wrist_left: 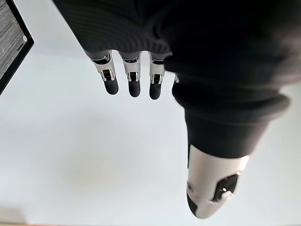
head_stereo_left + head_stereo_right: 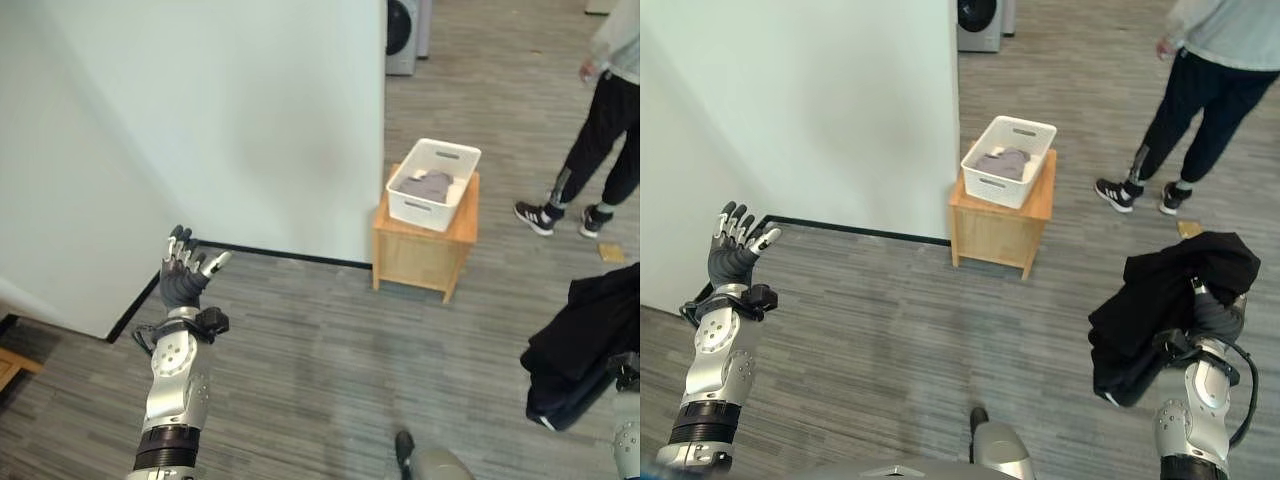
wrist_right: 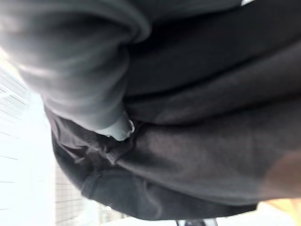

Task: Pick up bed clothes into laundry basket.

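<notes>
While a black garment (image 2: pixel 1165 305) was carried bunched over the right hand (image 2: pixel 1215 318), whose fingers were hidden under the cloth so the grasp could not be told, the white basket (image 2: pixel 1008 160) was seen ahead and to that hand's left, well apart, on a wooden stand (image 2: pixel 1002 232) with grey cloth already inside. The left hand (image 2: pixel 735 250) was held up with fingers spread, holding nothing, near the white panel (image 2: pixel 200 120). The right arm was judged the 1 to make the drop.

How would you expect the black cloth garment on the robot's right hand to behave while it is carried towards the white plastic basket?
The black cloth garment looks floppy: it drapes in loose folds over the right hand and sags below it. It probably swings in transit and could slip off, since the hold is hidden. Dropped over the white plastic laundry basket, it would likely crumple rather than keep any shape.
</notes>
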Available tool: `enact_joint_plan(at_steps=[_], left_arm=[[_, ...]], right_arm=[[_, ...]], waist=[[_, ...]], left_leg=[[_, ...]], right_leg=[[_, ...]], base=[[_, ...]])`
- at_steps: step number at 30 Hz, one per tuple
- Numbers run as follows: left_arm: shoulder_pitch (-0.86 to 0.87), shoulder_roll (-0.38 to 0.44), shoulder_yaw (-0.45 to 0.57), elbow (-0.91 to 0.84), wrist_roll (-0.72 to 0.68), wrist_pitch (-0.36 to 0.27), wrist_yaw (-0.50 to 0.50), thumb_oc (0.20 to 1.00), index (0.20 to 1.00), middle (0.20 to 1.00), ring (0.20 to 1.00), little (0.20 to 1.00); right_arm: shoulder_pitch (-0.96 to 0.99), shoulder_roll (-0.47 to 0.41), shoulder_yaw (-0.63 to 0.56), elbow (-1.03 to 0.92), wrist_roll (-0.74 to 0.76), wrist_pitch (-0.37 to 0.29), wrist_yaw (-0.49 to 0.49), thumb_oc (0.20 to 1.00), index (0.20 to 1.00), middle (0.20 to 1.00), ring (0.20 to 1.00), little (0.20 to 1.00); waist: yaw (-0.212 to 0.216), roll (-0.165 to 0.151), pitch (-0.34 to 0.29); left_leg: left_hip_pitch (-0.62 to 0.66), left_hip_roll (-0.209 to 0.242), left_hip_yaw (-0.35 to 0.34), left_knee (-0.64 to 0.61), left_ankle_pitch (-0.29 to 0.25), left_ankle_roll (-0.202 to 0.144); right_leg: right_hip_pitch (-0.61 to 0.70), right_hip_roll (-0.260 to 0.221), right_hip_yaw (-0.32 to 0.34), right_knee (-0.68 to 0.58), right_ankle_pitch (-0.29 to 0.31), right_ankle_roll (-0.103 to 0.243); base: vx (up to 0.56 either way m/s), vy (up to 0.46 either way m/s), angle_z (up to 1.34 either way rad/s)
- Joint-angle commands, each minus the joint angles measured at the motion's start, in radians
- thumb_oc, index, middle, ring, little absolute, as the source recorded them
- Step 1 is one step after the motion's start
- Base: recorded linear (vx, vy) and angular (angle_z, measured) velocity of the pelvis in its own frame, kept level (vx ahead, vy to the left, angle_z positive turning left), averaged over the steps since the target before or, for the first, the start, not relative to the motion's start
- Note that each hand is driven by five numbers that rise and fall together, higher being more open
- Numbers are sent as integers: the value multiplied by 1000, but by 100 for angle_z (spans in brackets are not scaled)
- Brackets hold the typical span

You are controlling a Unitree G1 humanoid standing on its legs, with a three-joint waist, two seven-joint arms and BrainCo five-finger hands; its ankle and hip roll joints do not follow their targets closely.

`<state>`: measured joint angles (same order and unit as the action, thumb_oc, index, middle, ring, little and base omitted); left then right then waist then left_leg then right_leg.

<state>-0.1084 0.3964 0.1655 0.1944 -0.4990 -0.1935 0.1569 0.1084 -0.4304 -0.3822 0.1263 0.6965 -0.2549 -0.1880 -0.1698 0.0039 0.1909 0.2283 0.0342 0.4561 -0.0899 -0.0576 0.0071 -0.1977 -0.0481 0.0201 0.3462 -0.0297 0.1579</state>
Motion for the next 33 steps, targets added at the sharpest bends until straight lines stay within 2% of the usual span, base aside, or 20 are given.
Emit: enact_joint_plan(at_steps=[1,3,6,9,11,12,13,15,16,17,19,20,22,23,27,29,30,31,32,33], left_arm=[[-10,74,10,-34,18,-54,5,1000,1000,1000,1000,1000],[-12,73,18,-56,0,-64,-3,1000,1000,1000,1000,1000],[-25,73,7,-46,-6,-71,-1,1000,1000,1000,1000,1000],[-22,67,7,-40,-2,-77,-6,1000,1000,1000,1000,1000],[-5,49,11,-42,-15,-81,-20,1000,1000,1000,1000,1000],[6,30,18,-39,-38,-77,-13,1000,1000,1000,1000,1000],[5,30,18,-40,-38,-77,-13,1000,1000,1000,1000,1000],[20,20,11,-52,-66,-76,-23,1000,1000,1000,1000,1000],[20,20,11,-53,-66,-76,-23,1000,1000,1000,1000,1000],[20,12,5,-53,-72,-74,-23,1000,1000,1000,1000,1000],[18,7,0,-44,-70,-69,-20,1000,1000,1000,1000,1000],[19,9,1,-42,-70,-69,-18,1000,1000,1000,1000,1000],[15,10,-7,-46,-67,-69,-15,1000,1000,1000,1000,1000],[13,5,-18,-42,-63,-70,-12,1000,1000,1000,1000,1000],[-7,14,-17,-41,-48,-79,-7,1000,1000,1000,1000,1000],[15,20,7,-71,-35,-79,-11,1000,1000,1000,1000,1000],[30,17,16,-85,-31,-71,-12,1000,1000,1000,1000,1000],[30,17,16,-85,-31,-71,-12,1000,1000,1000,1000,1000],[33,14,21,-91,-25,-69,-8,1000,1000,1000,1000,1000],[36,17,24,-102,-23,-68,-4,1000,1000,1000,1000,1000]], right_arm=[[-43,-25,-35,-94,-47,-75,5,200,200,200,200,200],[-37,-18,-45,-88,-43,-78,-2,200,200,200,200,200],[-30,-8,-41,-88,-18,-93,6,200,200,200,200,200],[-19,-15,-34,-90,-2,-94,18,200,200,200,200,200],[-22,-39,-31,-85,15,-106,20,200,200,200,200,200],[-30,-69,-27,-75,37,-113,20,200,200,200,200,200],[-31,-70,-27,-73,38,-114,21,200,200,200,200,200],[-18,-106,-43,-73,41,-112,9,200,200,200,200,200],[-19,-106,-44,-72,41,-112,9,200,200,200,200,200],[-17,-119,-39,-76,40,-103,8,200,200,200,200,200],[-16,-121,-54,-69,36,-90,6,200,200,200,200,200],[-17,-125,-57,-71,33,-92,6,200,200,200,200,200],[-18,-135,-56,-70,25,-89,0,200,200,200,200,200],[-26,-152,-37,-61,16,-88,-1,200,200,200,200,200],[-75,-183,-3,-52,2,-77,2,200,200,200,200,200],[-107,-174,25,-79,-16,-66,23,200,200,200,200,200],[-109,-165,22,-82,-24,-62,28,200,200,200,200,200],[-109,-165,22,-82,-24,-62,28,200,200,200,200,200],[-110,-158,23,-81,-31,-63,27,200,200,200,200,200],[-98,-145,18,-86,-50,-49,28,200,200,200,200,200]], waist=[[-33,-24,44],[-41,-14,30],[-62,-12,12],[-72,-19,2],[-68,-10,2],[-37,-21,19],[-42,-16,22],[6,-63,63],[5,-65,61],[33,-66,72],[40,-80,64],[47,-68,65],[62,-53,52],[77,-30,49],[81,-21,41],[92,0,2],[105,-10,-10],[106,-11,-10],[112,-23,-16],[99,-26,-2]], left_leg=[[38,32,0,40,-52,-24],[74,31,13,13,-74,-56],[106,55,7,21,-89,-87],[108,96,11,97,-98,-111],[40,186,-25,318,-16,-145],[-66,264,-81,608,148,-163],[-76,274,-93,624,144,-168],[-217,315,-104,855,188,-184],[-221,312,-104,855,190,-179],[-286,245,-111,805,146,-177],[-346,235,-109,775,155,-175],[-374,250,-91,688,168,-170],[-381,229,-62,447,193,-163],[-379,175,-66,172,263,-164],[-365,141,-20,69,291,-157],[-300,107,25,104,235,-109],[-276,85,43,123,197,-82],[-276,84,44,123,196,-81],[-244,53,29,123,150,-66],[-185,13,47,100,129,-12]], right_leg=[[-55,-135,-31,64,151,78],[-67,-185,-97,-132,126,70],[-32,-168,-108,-276,140,64],[11,-139,-93,-277,131,37],[62,-79,-87,-253,77,-26],[140,-41,-98,-257,24,-103],[142,-35,-106,-257,23,-107],[254,-29,-122,-284,-36,-166],[252,-32,-124,-287,-32,-166],[285,-32,-127,-298,-38,-159],[321,-44,-131,-330,-34,-151],[332,-36,-138,-331,-36,-147],[355,-33,-145,-339,-52,-135],[382,-22,-152,-330,-85,-121],[430,-14,-160,-316,-118,-117],[476,-40,-162,-238,-179,-97],[462,-81,-172,-132,-155,-70],[460,-82,-171,-129,-157,-70],[439,-117,-171,-12,-80,-30],[339,-156,-154,183,68,7]], base=[[219,-60,-35],[274,-146,-43],[292,-266,-34],[234,-415,6],[258,-533,29],[232,-559,14],[253,-568,12],[213,-485,32],[236,-439,58],[211,-200,39],[229,-169,33],[247,-52,29],[410,-16,-6],[358,16,6],[354,-60,19],[677,-3,54],[543,36,-15],[410,38,-52],[369,76,-27],[359,83,-16]])
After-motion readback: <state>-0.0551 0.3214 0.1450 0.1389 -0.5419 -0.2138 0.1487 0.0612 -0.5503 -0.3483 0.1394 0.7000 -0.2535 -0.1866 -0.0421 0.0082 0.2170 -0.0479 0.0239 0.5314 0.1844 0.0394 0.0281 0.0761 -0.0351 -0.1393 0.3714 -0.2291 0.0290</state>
